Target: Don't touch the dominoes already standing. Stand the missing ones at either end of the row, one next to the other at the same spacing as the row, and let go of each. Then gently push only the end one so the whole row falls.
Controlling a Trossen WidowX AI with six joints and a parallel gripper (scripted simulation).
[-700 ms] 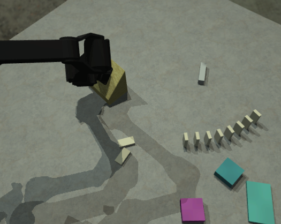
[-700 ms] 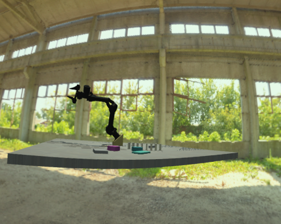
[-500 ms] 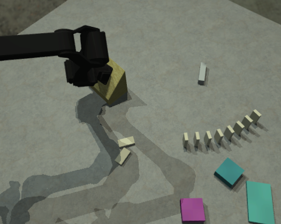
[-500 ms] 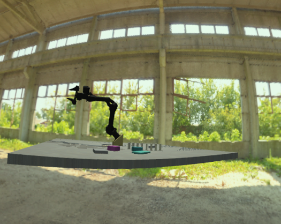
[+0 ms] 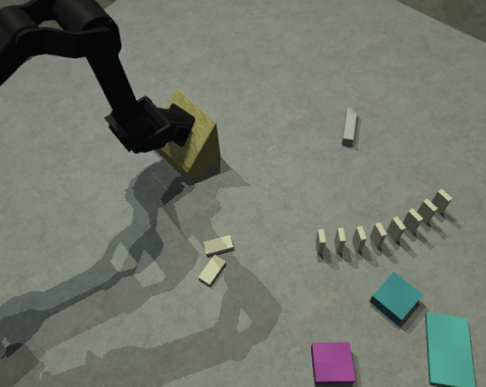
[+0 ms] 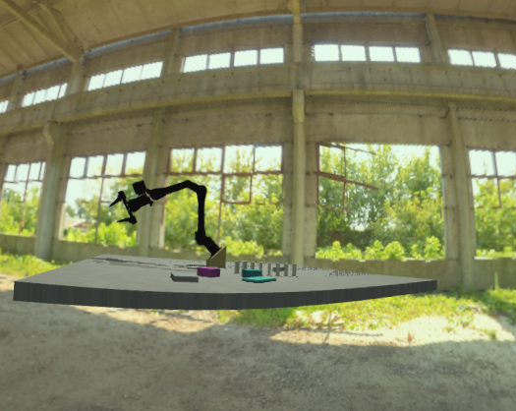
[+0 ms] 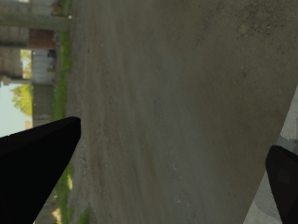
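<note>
Curved row of eight standing cream dominoes (image 5: 379, 235); two loose cream dominoes (image 5: 218, 245) (image 5: 212, 270) lying near each other, well apart from the row; teal square block (image 5: 396, 297) near the row.

In the top view the black arm (image 5: 109, 79) (image 6: 200, 211) runs out past the left edge, so the gripper is cut off there, and its upper joints hide part of the yellow wedge (image 5: 203, 134). The turquoise slab (image 5: 450, 349) just reaches the bottom edge. In the exterior view the standing dominoes (image 5: 379, 235) (image 6: 266, 268) are too small to count, some perhaps overlapping, and the wedge's far side is hidden. The wrist view cuts off both fingers at their bases and shows only a sliver of the tabletop (image 7: 267, 197); the ground (image 7: 165, 110) is blurred.
</note>
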